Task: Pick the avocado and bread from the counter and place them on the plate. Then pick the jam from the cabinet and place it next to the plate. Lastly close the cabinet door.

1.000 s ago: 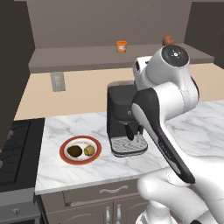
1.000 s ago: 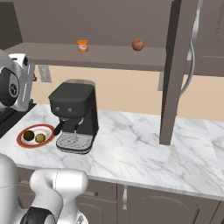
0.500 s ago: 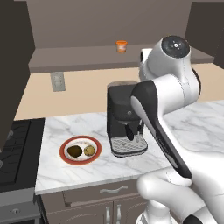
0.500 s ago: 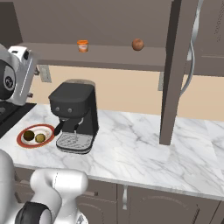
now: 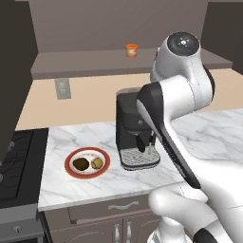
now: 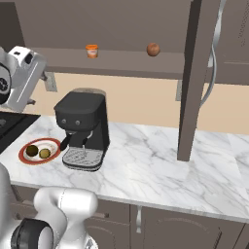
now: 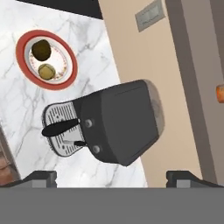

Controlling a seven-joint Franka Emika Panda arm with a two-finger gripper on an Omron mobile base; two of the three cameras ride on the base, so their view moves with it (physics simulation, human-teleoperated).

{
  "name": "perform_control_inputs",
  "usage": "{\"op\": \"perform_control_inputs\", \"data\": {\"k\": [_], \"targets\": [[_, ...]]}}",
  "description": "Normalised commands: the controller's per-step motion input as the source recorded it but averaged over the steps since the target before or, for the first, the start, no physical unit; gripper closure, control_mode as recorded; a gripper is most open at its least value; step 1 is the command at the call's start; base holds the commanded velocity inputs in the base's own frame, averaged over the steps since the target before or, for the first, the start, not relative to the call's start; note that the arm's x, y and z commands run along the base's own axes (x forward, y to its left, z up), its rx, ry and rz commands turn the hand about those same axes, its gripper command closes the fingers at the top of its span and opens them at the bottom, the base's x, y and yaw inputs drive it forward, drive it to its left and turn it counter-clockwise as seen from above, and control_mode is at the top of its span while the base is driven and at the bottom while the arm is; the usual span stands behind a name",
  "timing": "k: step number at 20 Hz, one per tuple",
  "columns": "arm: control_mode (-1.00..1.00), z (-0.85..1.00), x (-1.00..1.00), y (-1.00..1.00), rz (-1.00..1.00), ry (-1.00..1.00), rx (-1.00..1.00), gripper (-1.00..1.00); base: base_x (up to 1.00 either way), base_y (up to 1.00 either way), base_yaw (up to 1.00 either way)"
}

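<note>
On the counter at left, one plate carries one avocado beside one bread, both lying roundish with no clear heading. One jam stands upright on the cabinet shelf. My gripper hangs apart, empty, above the coffee machine.

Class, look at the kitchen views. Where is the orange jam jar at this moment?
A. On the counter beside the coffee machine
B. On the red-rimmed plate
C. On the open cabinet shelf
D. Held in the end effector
C: the jam stands on the cabinet shelf, above the coffee machine.
</note>
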Motion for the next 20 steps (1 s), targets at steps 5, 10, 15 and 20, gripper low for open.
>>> {"op": "perform_control_inputs", "data": {"k": [5, 10, 15, 20], "targets": [[-1.0, 0.1, -0.02, -0.07, -0.17, -0.09, 0.13, -1.0, 0.0, 0.0, 0.0], [-1.0, 0.11, -0.1, -0.06, -0.13, -0.15, 0.14, -1.0, 0.0, 0.0, 0.0], [-1.0, 0.09, -0.08, -0.07, -0.09, -0.15, 0.15, -1.0, 0.0, 0.0, 0.0], [-1.0, 0.09, -0.13, -0.15, -0.06, -0.18, 0.19, -1.0, 0.0, 0.0, 0.0]]}}
